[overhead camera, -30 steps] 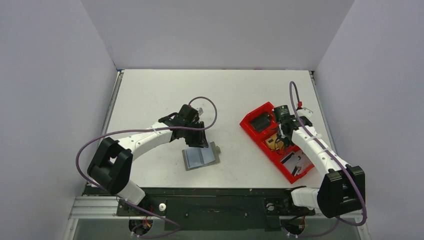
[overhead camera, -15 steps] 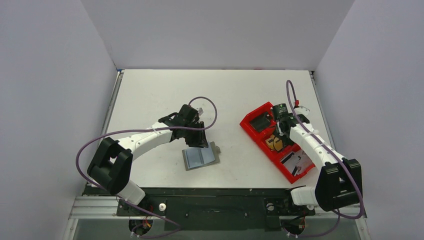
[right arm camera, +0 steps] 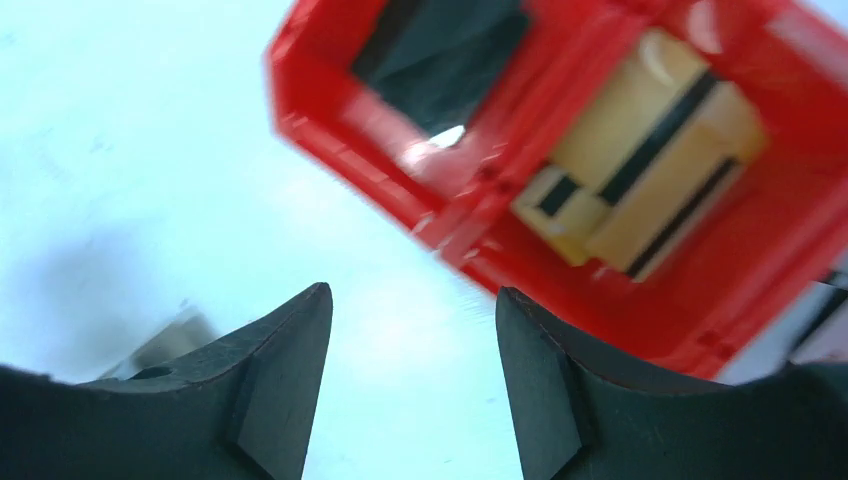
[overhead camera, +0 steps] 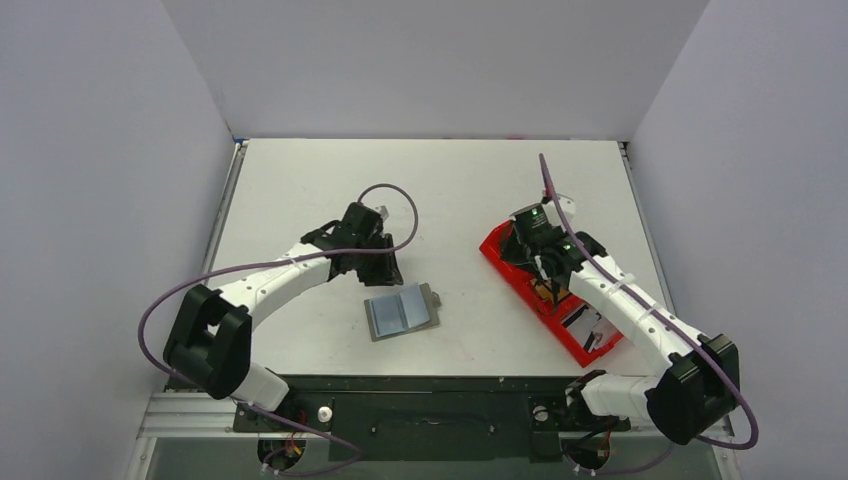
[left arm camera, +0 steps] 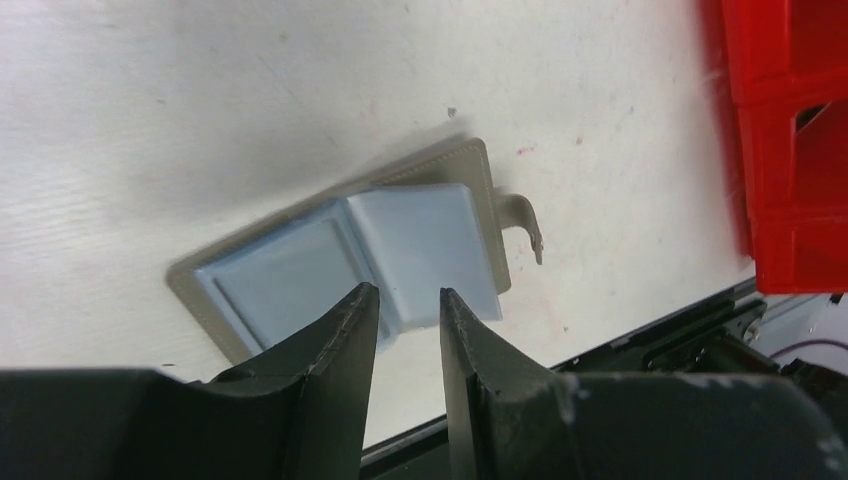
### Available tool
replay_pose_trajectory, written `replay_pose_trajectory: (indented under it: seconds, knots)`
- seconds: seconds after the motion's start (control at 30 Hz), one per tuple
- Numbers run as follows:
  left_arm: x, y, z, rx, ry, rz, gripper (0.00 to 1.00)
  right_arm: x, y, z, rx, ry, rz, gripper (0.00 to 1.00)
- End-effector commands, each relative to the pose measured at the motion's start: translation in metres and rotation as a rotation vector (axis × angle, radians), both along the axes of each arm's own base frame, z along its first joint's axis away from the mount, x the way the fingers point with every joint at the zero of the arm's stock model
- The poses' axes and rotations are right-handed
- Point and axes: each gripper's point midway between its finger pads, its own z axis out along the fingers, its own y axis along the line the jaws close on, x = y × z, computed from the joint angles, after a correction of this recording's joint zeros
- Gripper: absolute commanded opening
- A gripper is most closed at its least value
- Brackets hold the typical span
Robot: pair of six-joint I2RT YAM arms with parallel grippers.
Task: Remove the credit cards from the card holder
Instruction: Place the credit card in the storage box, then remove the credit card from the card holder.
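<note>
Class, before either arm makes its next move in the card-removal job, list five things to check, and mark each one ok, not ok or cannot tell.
1. The grey bifold wallet lies open and flat on the white table: ok.
2. Wallet pockets are free of cards: none shows, but the pocket depths are hidden: cannot tell.
3. The yellow-tan cards lie in the red plastic tray: ok.
4. The left pincer is empty, jaws apart, above the wallet: ok.
5. The right pincer is open and empty: ok.
</note>
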Motion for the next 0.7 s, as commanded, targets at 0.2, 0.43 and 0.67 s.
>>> replay_pose_trajectory:
  seconds: [0.2, 0.43, 0.67]
  knots:
    - [0.015, 0.07, 0.011, 0.06, -0.063, 0.224, 0.27, -0.014, 0.151, 0.045, 0.239, -0.164, 0.441, 0.59]
    - [0.011, 0.108, 0.005, 0.084, -0.048, 0.323, 0.27, -0.038, 0.224, 0.023, 0.234, -0.093, 0.644, 0.59]
    - [0.007, 0.121, 0.005, 0.081, -0.042, 0.356, 0.27, -0.063, 0.277, -0.021, 0.18, 0.015, 0.789, 0.59]
